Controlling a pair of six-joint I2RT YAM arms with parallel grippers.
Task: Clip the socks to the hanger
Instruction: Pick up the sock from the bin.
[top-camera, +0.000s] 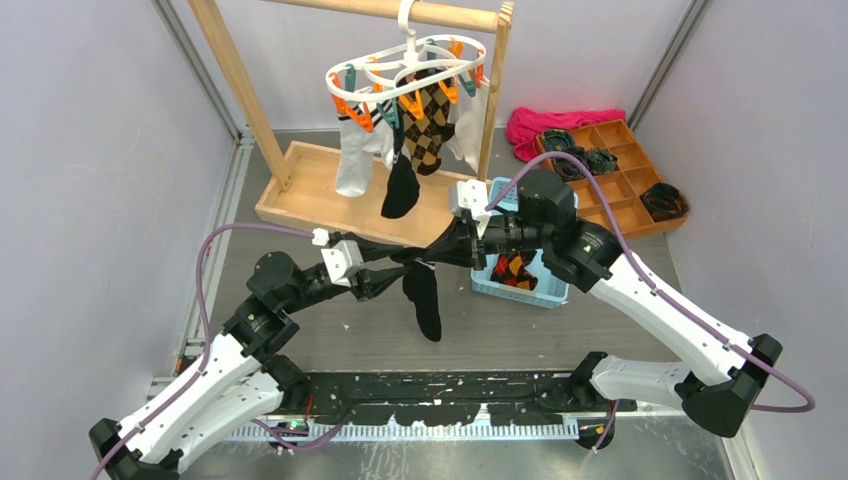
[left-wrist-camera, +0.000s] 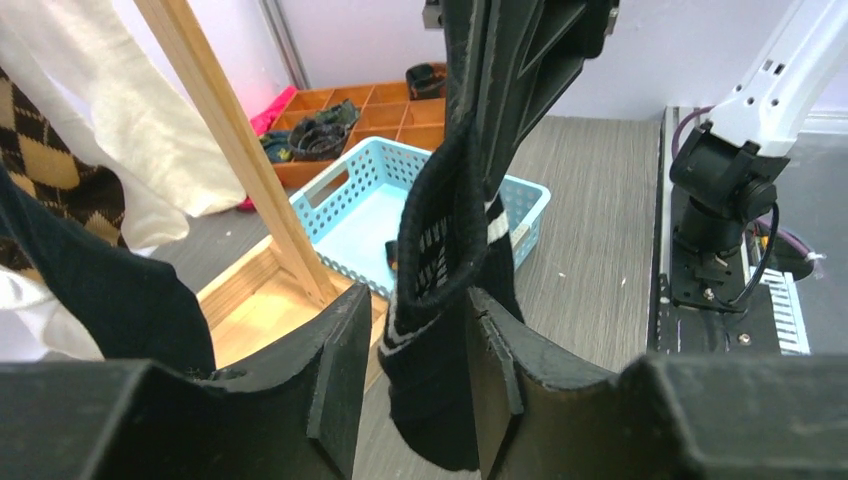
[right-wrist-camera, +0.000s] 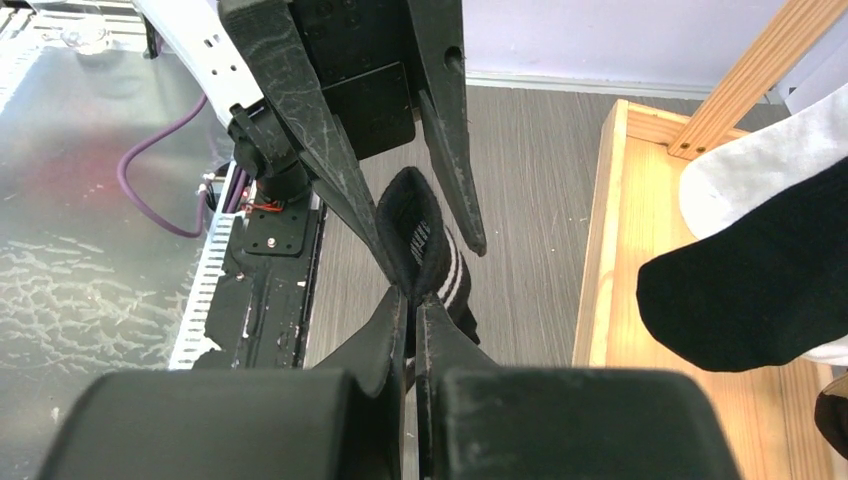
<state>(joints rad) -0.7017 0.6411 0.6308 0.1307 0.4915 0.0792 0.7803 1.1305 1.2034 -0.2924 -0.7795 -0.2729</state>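
Since the right gripper (top-camera: 428, 262) is clamped on the cuff of the sock (top-camera: 425, 300) mid-frame, it hangs between the parted fingers of the left gripper (top-camera: 402, 268), probably for regrasping.

Bright, even overhead light; shadows were soft on the grey wood-grain tabletop (top-camera: 520, 330). Mottled glare sat on the shiny metal sheet (right-wrist-camera: 80, 270). The black white-striped sock (left-wrist-camera: 440, 250) and black plastic left gripper (left-wrist-camera: 415, 320) lost surface detail.

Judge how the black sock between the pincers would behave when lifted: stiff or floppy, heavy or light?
Probably floppy: the sock hangs limp below the right pincer pinching its cuff. Likely light: that one pinch seems to carry it. Its cuff bulges open, so it should deform easily.
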